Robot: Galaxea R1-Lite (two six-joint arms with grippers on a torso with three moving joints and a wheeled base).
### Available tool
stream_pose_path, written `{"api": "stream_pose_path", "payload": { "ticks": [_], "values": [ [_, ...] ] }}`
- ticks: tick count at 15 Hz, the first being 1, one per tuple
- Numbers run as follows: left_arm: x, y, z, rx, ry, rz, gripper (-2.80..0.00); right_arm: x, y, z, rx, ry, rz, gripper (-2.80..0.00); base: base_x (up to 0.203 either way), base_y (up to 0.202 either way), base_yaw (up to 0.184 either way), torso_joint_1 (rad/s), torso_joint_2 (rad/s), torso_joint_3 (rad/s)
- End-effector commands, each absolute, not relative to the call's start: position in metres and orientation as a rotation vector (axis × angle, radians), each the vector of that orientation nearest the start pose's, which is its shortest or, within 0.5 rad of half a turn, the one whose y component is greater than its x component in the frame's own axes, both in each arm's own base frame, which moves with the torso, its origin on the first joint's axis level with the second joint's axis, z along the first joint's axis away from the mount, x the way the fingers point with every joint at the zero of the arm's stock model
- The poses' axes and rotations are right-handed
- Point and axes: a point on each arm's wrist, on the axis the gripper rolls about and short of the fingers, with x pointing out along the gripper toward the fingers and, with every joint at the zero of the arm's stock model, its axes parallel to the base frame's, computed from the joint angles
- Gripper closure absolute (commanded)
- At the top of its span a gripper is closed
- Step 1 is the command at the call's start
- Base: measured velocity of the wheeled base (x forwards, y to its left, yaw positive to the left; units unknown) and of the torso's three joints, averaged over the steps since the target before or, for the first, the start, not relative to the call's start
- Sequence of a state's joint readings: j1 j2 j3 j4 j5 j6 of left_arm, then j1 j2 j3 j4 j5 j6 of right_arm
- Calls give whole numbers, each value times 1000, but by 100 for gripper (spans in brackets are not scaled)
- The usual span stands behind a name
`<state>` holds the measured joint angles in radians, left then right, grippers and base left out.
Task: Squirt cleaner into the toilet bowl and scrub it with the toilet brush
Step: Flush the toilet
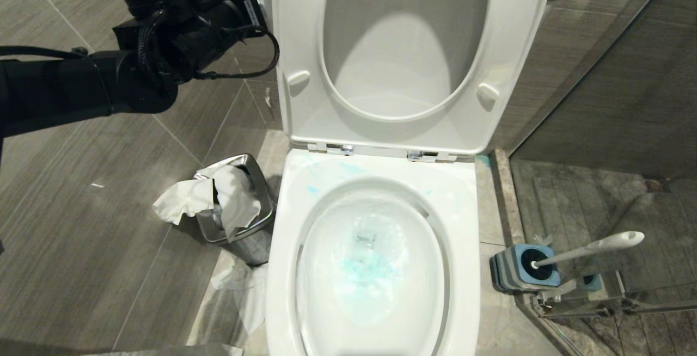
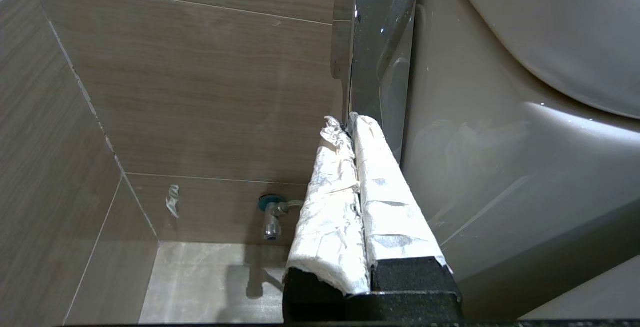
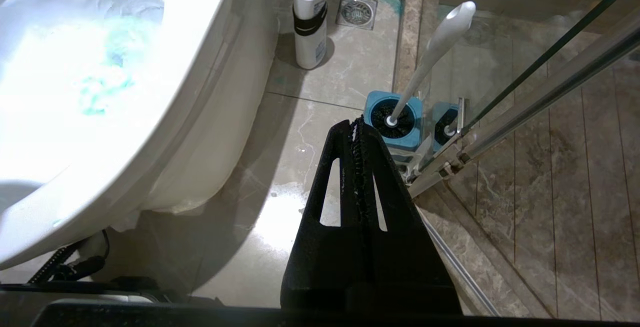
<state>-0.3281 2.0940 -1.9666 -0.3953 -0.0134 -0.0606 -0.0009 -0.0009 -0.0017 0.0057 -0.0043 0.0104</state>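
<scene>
Clenched and empty, our left gripper [image 2: 350, 119] presses its paper-wrapped tips against the chrome flush lever [image 2: 372, 52], upper centre of the frame. Our right gripper [image 3: 357, 127] is clenched too. We see the toilet brush [image 1: 591, 248] in its holder [image 1: 525, 269], lower right; the cleaner [image 1: 362, 274] tints the toilet bowl [image 1: 463, 269].

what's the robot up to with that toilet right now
The left gripper, fingers wrapped in white paper and shut, sits at the chrome flush lever on the side of the tank. Water churns in the toilet bowl, tinted with blue cleaner. The toilet brush stands in its holder on the floor to the robot's right, and a white bottle stands by the toilet base. The right gripper hangs shut and empty near the holder. Seat and lid are up.
</scene>
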Motion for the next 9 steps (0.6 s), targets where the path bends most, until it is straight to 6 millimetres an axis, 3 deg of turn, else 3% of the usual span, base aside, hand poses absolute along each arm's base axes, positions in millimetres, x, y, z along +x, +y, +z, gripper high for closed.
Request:
{"api": "stream_pose_path", "payload": {
  "ticks": [1,9],
  "values": [
    [409,-140,339,-103,-257,-347,0,-23,0,75,11,5,-6,0,0,0,0,0,0,0],
    [401,-137,350,-112,-279,-344,0,-23,0,75,11,5,-5,0,0,0,0,0,0,0]
  ]
}}
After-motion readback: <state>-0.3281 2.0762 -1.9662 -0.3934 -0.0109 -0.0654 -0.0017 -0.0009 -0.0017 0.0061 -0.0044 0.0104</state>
